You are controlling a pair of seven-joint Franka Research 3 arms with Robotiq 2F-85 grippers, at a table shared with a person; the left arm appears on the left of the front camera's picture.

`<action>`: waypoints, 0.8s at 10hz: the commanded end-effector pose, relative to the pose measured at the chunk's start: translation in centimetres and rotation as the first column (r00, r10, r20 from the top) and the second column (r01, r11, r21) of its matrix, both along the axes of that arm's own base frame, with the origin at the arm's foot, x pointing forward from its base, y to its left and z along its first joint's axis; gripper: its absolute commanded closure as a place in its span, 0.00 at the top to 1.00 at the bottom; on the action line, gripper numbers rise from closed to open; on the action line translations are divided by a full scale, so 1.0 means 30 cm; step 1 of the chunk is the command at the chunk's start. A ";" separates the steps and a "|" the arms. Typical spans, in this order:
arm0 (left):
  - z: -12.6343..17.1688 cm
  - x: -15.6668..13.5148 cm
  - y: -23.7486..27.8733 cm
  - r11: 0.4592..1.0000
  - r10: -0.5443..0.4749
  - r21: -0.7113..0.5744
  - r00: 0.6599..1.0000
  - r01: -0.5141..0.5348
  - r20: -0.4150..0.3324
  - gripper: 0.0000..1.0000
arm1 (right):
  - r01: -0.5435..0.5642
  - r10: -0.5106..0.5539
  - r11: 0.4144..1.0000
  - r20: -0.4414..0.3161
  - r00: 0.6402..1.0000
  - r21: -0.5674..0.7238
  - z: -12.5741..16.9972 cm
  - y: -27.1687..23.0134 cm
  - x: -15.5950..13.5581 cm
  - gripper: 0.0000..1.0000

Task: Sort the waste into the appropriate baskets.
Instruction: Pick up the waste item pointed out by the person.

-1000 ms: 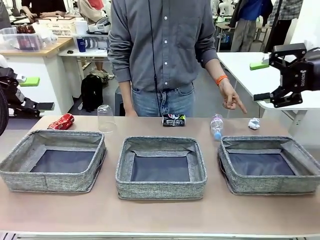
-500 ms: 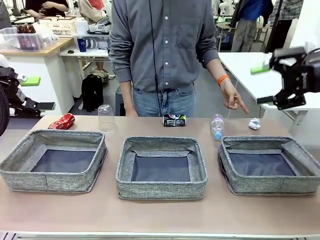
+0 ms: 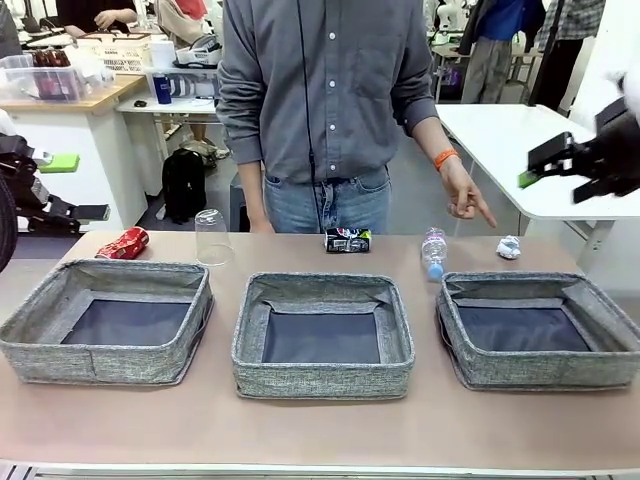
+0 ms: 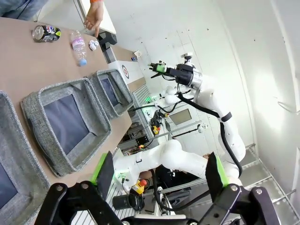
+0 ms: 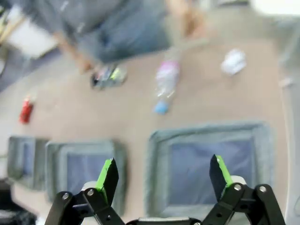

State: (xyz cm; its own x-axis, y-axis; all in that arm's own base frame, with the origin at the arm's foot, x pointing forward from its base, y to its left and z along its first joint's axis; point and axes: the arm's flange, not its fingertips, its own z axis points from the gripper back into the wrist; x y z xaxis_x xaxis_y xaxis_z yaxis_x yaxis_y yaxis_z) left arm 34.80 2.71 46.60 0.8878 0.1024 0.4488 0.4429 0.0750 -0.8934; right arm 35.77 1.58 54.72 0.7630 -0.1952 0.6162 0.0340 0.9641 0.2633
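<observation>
Three grey baskets stand in a row: left (image 3: 95, 365), middle (image 3: 322, 380), right (image 3: 540, 372). Behind them lie a red can (image 3: 123, 243), an upturned clear cup (image 3: 211, 237), a dark printed can (image 3: 347, 240), a water bottle (image 3: 433, 253) and a paper ball (image 3: 509, 247). My right gripper (image 3: 560, 175) hangs open, high above the table's right end; its blurred wrist view looks down on the right basket (image 5: 206, 130), the bottle (image 5: 165, 84) and the paper ball (image 5: 233, 62). My left gripper (image 3: 75, 187) is open at the left edge, off the table, holding nothing.
A person stands at the far side, one hand (image 3: 465, 200) pointing down towards the paper ball. A white table (image 3: 500, 140) lies behind at the right. Bare tabletop (image 3: 320, 430) runs along the near edge in front of the baskets.
My right gripper has swung to the right and tipped over, its fingers now pointing leftward and down. The waste, the baskets, the left arm and the pointing hand have not moved.
</observation>
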 end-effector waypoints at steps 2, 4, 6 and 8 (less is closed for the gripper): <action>0.004 0.005 -0.005 1.000 0.003 -0.024 1.000 -0.002 0.029 1.00 | -0.065 0.074 0.990 -0.068 0.995 0.125 -0.032 0.023 -0.015 1.00; 0.004 0.005 -0.005 1.000 0.003 -0.024 1.000 -0.002 0.029 1.00 | -0.007 0.008 1.000 -0.029 1.000 0.023 -0.017 0.012 -0.001 1.00; 0.004 0.005 -0.005 1.000 0.003 -0.024 1.000 -0.002 0.029 1.00 | 0.050 -0.052 0.999 -0.173 0.984 -0.016 -0.049 -0.027 0.159 1.00; 0.004 0.005 -0.005 1.000 0.003 -0.024 1.000 -0.002 0.029 1.00 | 0.115 -0.103 0.993 -0.313 0.944 0.020 -0.104 -0.132 0.326 1.00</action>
State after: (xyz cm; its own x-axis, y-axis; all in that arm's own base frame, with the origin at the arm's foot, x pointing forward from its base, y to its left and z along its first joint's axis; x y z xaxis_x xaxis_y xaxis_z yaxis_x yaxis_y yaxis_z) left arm 34.81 2.70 46.58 0.8873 0.1021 0.4498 0.4440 0.0750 -0.8929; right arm 42.09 -1.61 50.70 0.8703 -0.2416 0.4292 0.1525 0.9608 0.2317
